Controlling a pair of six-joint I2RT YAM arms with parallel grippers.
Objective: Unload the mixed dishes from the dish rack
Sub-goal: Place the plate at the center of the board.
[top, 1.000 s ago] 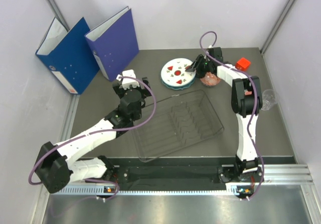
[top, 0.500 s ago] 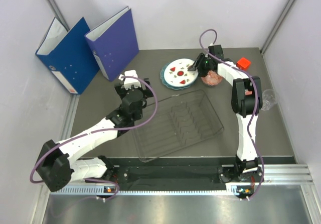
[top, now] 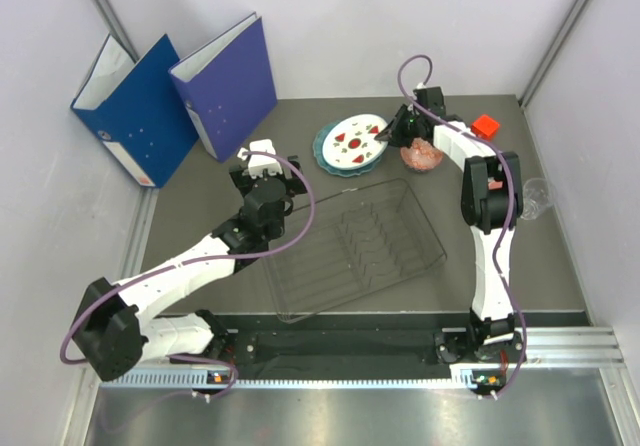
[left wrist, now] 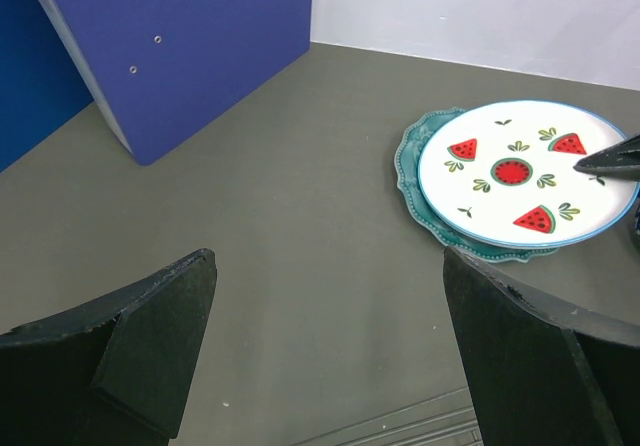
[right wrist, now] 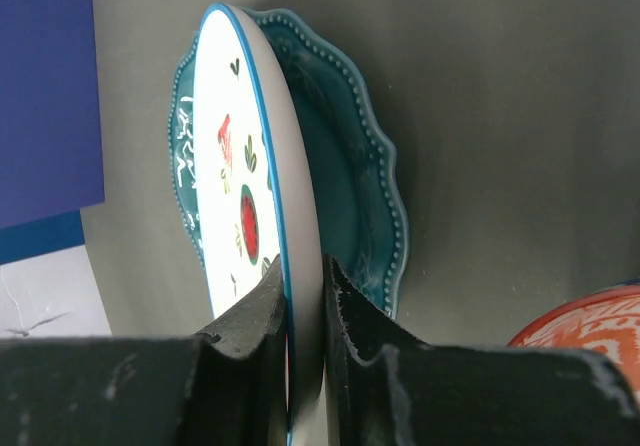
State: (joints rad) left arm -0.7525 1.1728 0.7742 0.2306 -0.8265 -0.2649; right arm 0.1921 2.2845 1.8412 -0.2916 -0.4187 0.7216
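Note:
The white plate with red-green marks (top: 352, 141) lies tilted over the teal plate (top: 326, 154) at the back of the table, outside the dish rack (top: 355, 246). My right gripper (top: 390, 134) is shut on the white plate's right rim (right wrist: 230, 176), which is raised off the teal plate (right wrist: 345, 186). The red-patterned bowl (top: 422, 156) sits just right of them. The clear glass (top: 535, 198) lies at the far right. My left gripper (top: 262, 161) is open and empty, left of the plates (left wrist: 525, 171). The rack holds no dishes.
Two blue binders (top: 180, 96) stand at the back left. A small red block (top: 485, 126) sits at the back right. The rack's wire edge shows at the bottom of the left wrist view (left wrist: 400, 426).
My right gripper has shifted the white plate slightly left over the teal plate and changed its tilt. My left arm has barely moved.

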